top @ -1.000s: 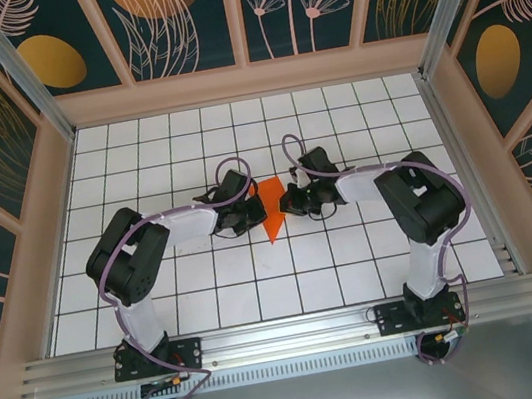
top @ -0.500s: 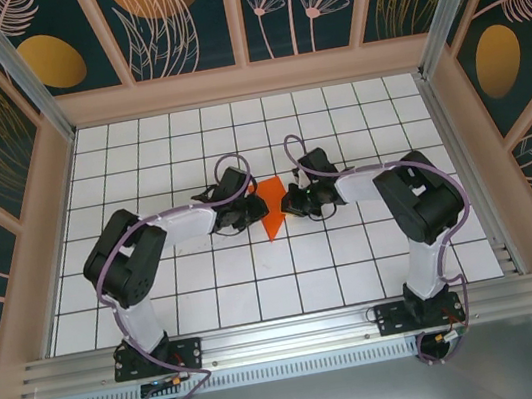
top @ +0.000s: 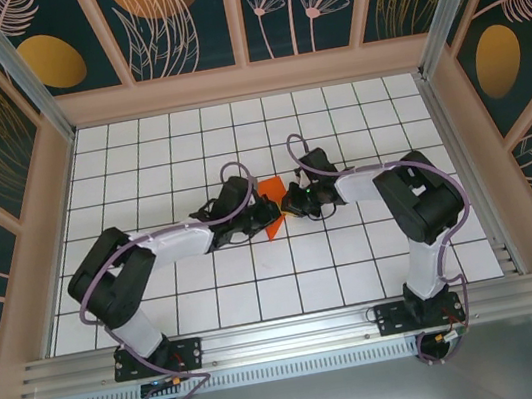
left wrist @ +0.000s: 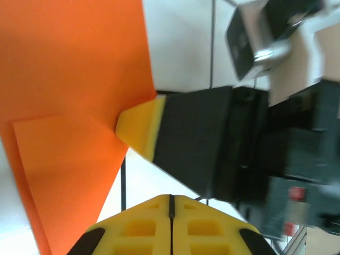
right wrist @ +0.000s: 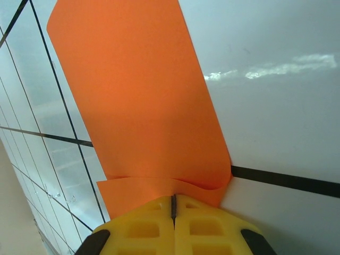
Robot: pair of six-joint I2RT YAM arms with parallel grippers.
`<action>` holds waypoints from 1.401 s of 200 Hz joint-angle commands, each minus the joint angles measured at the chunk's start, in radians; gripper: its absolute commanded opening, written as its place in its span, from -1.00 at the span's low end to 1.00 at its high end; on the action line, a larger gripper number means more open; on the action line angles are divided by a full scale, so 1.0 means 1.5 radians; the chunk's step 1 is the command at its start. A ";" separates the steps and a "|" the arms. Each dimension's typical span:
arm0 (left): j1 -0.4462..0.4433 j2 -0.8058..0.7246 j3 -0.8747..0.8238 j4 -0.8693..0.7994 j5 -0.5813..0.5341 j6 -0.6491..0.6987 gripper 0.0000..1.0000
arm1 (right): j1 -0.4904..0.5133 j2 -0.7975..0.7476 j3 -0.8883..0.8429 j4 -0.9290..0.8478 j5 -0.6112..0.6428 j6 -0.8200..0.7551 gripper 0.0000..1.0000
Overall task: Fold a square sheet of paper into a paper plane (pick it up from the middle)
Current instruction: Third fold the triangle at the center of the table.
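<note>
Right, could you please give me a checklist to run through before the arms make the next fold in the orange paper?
1. Left gripper shut: ok, jaws meet.
2. Right gripper shut: ok, jaws meet.
3. Right gripper on the square sheet of paper: ok, its tip meets the paper's edge; whether it is pinching or pressing, cannot tell.
4. Left gripper holding the paper: no; the sheet lies beside its jaws.
5. Paper flat on the table: not ok, its edge seems to bow up by the right gripper.
6. Clearance between the grippers: cannot tell; they stand very close.
</note>
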 commanded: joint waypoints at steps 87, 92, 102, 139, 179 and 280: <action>-0.001 0.063 -0.038 -0.031 -0.057 -0.030 -0.93 | -0.007 0.034 -0.012 -0.034 0.032 0.015 -0.91; -0.002 0.061 -0.041 -0.031 -0.062 -0.031 -0.94 | -0.008 0.034 -0.013 -0.035 0.033 0.014 -0.91; -0.002 0.058 -0.049 -0.033 -0.069 -0.033 -0.94 | -0.011 0.034 -0.015 -0.035 0.034 0.014 -0.91; -0.001 0.047 -0.079 -0.025 -0.068 -0.043 -0.97 | -0.021 0.028 -0.013 -0.020 0.019 0.002 -0.91; -0.002 0.048 -0.086 -0.029 -0.071 -0.046 -1.00 | -0.018 -0.039 -0.011 0.046 -0.036 -0.050 -0.89; -0.002 0.055 -0.083 -0.043 -0.077 -0.055 -1.00 | 0.031 0.006 -0.021 0.028 -0.021 -0.065 -0.91</action>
